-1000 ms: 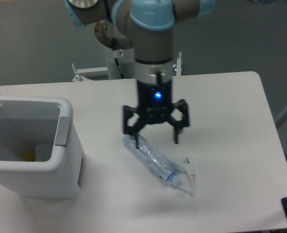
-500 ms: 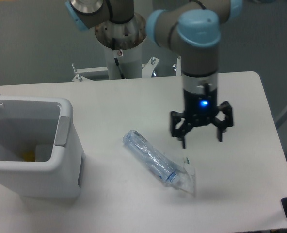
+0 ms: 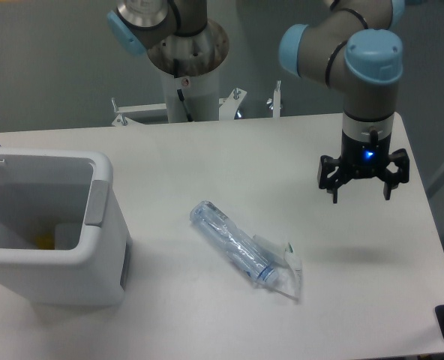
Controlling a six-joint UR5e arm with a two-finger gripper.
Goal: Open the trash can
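The trash can (image 3: pixel 94 259) is a large boxy white bin at the left edge of the table. Its top stands open and I see down into it, with something small and yellow at the bottom. A grey push tab (image 3: pixel 96 203) sits on its right rim. No lid shows. My gripper (image 3: pixel 361 196) hangs open and empty above the right side of the table, far to the right of the bin. Its fingers point down.
A crushed clear plastic bottle (image 3: pixel 244 251) lies on the table between the bin and the gripper. The arm's base column (image 3: pixel 186 67) stands behind the table's far edge. The table's right edge is close under the gripper.
The gripper has moved to the right, from above the bottle's left end to over the table's right side, and has come down. It stays open. Bin and bottle have not moved.
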